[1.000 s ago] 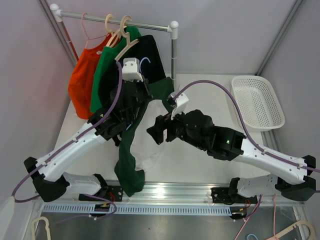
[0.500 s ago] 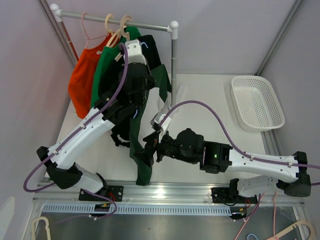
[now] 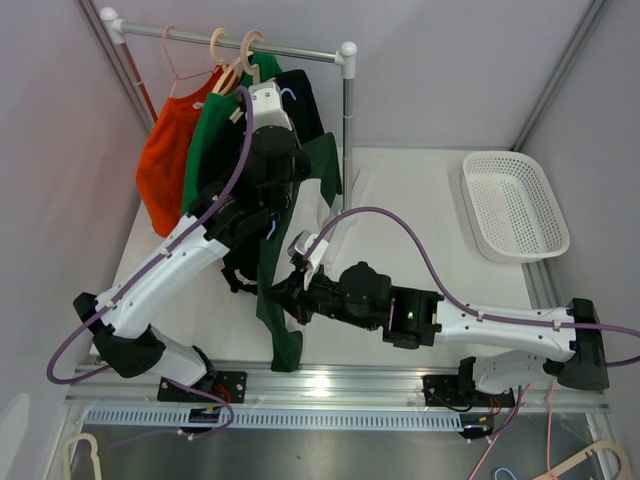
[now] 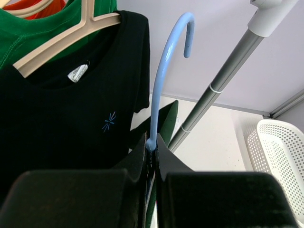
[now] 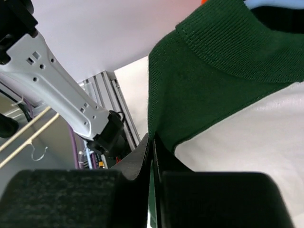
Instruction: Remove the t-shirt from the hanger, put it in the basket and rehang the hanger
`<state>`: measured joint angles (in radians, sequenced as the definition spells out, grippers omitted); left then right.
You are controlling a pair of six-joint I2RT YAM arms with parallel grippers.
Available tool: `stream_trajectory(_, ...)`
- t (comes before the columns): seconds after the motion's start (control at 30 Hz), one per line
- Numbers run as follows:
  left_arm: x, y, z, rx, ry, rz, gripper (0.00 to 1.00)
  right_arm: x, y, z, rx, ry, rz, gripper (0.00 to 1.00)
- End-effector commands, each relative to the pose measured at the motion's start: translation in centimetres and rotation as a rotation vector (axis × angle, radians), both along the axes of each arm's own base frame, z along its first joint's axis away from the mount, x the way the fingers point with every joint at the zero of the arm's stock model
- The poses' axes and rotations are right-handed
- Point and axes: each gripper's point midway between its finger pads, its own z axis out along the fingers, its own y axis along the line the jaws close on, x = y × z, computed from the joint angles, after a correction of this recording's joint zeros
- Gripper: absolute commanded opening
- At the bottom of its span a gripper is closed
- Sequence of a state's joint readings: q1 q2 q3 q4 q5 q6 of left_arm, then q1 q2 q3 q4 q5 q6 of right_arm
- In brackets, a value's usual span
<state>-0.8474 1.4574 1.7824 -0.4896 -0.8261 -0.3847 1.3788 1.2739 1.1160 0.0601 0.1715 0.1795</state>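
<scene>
Light was bright, even, from overhead | shadows were faint | glare sat on the near metal rail [image 3: 320, 379] | top view was sharp, wrist foregrounds dark and blurred

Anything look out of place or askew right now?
The blue hanger is off the rail, clamped in the left pincer; the dark green t-shirt hangs bunched from it, its edge pinched by the right pincer. Nothing looks torn.

Seeing t-shirt [image 3: 278, 330] dangling centre-front over table [image 3: 420, 200], rail [image 3: 250, 42] with other shirts [image 3: 165, 150] standing behind, back-left; basket [image 3: 515, 205] sitting far right.
</scene>
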Motion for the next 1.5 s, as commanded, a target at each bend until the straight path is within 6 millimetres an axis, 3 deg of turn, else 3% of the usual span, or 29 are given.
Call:
stream_trajectory(0.0,-0.7,1.3,4.4,-0.107,-0.086,0.011,0.01,0.0,0.4,1.9,0.071,-0.016,-0.012,0.00)
stream_trajectory(0.1,0.3,0.7,3.8,-0.096,-0.068,-0.014,0.01,-1.7,-0.1,2.8,0.080,-0.023,0.022,0.00)
stream_trajectory(0.13,0.9,0.3,3.5,-0.149,-0.045,-0.024,0.01,-3.2,-0.1,2.8,0.076,-0.021,0.057,0.00)
stream_trajectory(0.23,2.6,1.2,3.1,-0.189,-0.007,-0.033,0.01,-5.7,-0.5,2.3,0.058,0.013,0.119,0.00)
stream_trajectory(0.33,4.0,1.5,3.3,-0.149,-0.025,0.001,0.01,-7.2,-0.5,0.6,0.041,0.071,0.154,0.00)
stream_trajectory(0.37,4.6,1.5,4.4,-0.159,-0.042,0.009,0.01,-7.9,-0.3,-0.1,0.034,0.086,0.168,0.00)
stream_trajectory(0.43,5.0,1.5,4.0,-0.140,-0.010,0.004,0.01,-8.1,0.0,-2.6,-0.002,0.125,0.159,0.00)
stream_trajectory(0.53,4.0,0.8,5.7,-0.159,-0.015,-0.072,0.01,-6.2,-0.2,-5.2,-0.067,0.132,0.053,0.00)
stream_trajectory(0.57,2.8,1.1,5.9,-0.158,-0.001,-0.103,0.01,-4.5,-0.5,-5.4,-0.075,0.126,-0.015,0.00)
stream_trajectory(0.63,0.7,1.2,5.7,-0.159,0.047,-0.166,0.01,-2.5,-1.2,-5.3,-0.100,0.123,-0.081,0.00)
stream_trajectory(0.67,-0.8,1.5,4.4,-0.136,0.110,-0.192,0.01,-1.5,-1.8,-5.0,-0.107,0.114,-0.117,0.00)
stream_trajectory(0.7,-2.6,2.5,3.9,-0.120,0.125,-0.213,0.01,0.6,-2.8,-4.9,-0.120,0.102,-0.201,0.00)
stream_trajectory(0.77,-4.6,3.7,3.0,-0.094,0.152,-0.233,0.01,2.7,-4.1,-4.2,-0.119,0.098,-0.275,0.00)
stream_trajectory(0.8,-5.9,4.8,1.4,-0.061,0.179,-0.231,0.01,4.8,-5.4,-4.6,-0.147,0.097,-0.352,0.00)
stream_trajectory(0.83,-6.6,5.5,1.1,-0.044,0.187,-0.231,0.01,5.8,-6.1,-4.4,-0.152,0.102,-0.387,0.00)
stream_trajectory(0.87,-7.4,6.4,-0.7,-0.004,0.234,-0.217,0.01,6.6,-6.7,-4.7,-0.166,0.108,-0.419,0.00)
stream_trajectory(0.9,-7.8,7.8,-2.0,0.029,0.256,-0.169,0.01,7.6,-7.9,-5.7,-0.217,0.117,-0.467,0.00)
stream_trajectory(0.93,-9.4,9.5,-1.4,0.020,0.227,-0.154,0.01,9.4,-9.0,-6.3,-0.235,0.138,-0.525,0.00)
stream_trajectory(0.97,-9.9,10.2,-2.8,0.043,0.248,-0.138,0.01,10.2,-9.5,-7.0,-0.254,0.160,-0.545,0.00)
stream_trajectory(1.03,-11.8,12.9,-3.8,0.047,0.227,-0.084,0.01,12.2,-10.3,-10.3,-0.354,0.205,-0.573,0.00)
stream_trajectory(1.1,-12.9,14.6,-3.5,0.033,0.191,-0.051,0.01,13.2,-10.3,-12.6,-0.405,0.239,-0.589,0.00)
stream_trajectory(1.13,-13.4,15.6,-3.4,0.036,0.176,-0.021,0.01,13.6,-9.8,-14.7,-0.454,0.260,-0.581,0.00)
stream_trajectory(1.27,-14.6,17.8,-2.2,0.019,0.119,0.033,0.01,14.4,-7.9,-18.5,-0.540,0.313,-0.541,0.00)
stream_trajectory(1.3,-14.8,17.9,-1.9,0.019,0.108,0.031,0.01,14.7,-7.2,-18.4,-0.542,0.315,-0.539,0.00)
stream_trajectory(1.33,-14.8,17.9,-1.7,0.017,0.098,0.024,0.01,14.8,-6.8,-20.0,-0.582,0.326,-0.536,0.00)
stream_trajectory(1.47,-14.5,17.0,-0.5,0.007,0.049,-0.026,0.01,15.0,-5.3,-21.5,-0.608,0.351,-0.510,0.00)
